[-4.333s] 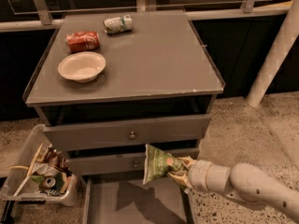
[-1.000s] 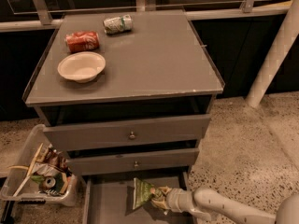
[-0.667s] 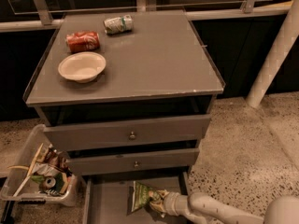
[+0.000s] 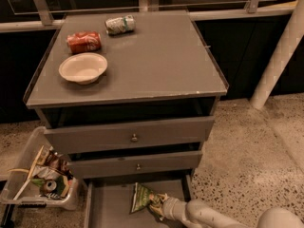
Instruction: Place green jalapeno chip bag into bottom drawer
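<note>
chip bag (image 4: 142,198) in pincer (image 4: 161,206), bottom drawer (image 4: 110,209)

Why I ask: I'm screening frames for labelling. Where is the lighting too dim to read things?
Camera view: the cabinet top is evenly lit, the bowl casting a soft shadow; the bottom drawer is shaded, yet the green jalapeno chip bag and the gripper at its right edge show plainly.

Green bag (image 4: 142,198) in bottom drawer (image 4: 110,209), against jaws

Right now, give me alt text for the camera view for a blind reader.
The gripper reaches from lower right to the green jalapeno chip bag inside the open bottom drawer of a grey cabinet; a bowl, red can and crushed can on top.
</note>
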`<action>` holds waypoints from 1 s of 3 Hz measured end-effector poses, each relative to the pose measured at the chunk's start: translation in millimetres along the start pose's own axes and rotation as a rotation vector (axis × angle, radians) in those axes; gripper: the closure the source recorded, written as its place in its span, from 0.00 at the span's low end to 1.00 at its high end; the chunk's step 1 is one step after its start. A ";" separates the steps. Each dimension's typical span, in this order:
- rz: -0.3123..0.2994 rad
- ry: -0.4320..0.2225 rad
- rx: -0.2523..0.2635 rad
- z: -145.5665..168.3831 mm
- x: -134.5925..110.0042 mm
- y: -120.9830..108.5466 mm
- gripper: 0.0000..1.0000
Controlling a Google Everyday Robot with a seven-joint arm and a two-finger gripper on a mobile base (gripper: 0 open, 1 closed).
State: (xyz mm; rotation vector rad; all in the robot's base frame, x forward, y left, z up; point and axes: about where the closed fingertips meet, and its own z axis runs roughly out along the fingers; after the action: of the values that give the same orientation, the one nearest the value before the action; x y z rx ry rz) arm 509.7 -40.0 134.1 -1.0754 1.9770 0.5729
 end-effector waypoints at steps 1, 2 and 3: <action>0.002 0.000 0.005 1.3 1.8 -2.0 0.82; 0.002 0.000 0.005 1.3 1.8 -2.0 0.59; 0.002 0.000 0.005 1.3 1.8 -2.0 0.36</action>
State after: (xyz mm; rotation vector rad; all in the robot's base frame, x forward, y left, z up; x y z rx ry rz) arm 511.3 -41.0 131.9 -1.0700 1.9785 0.5691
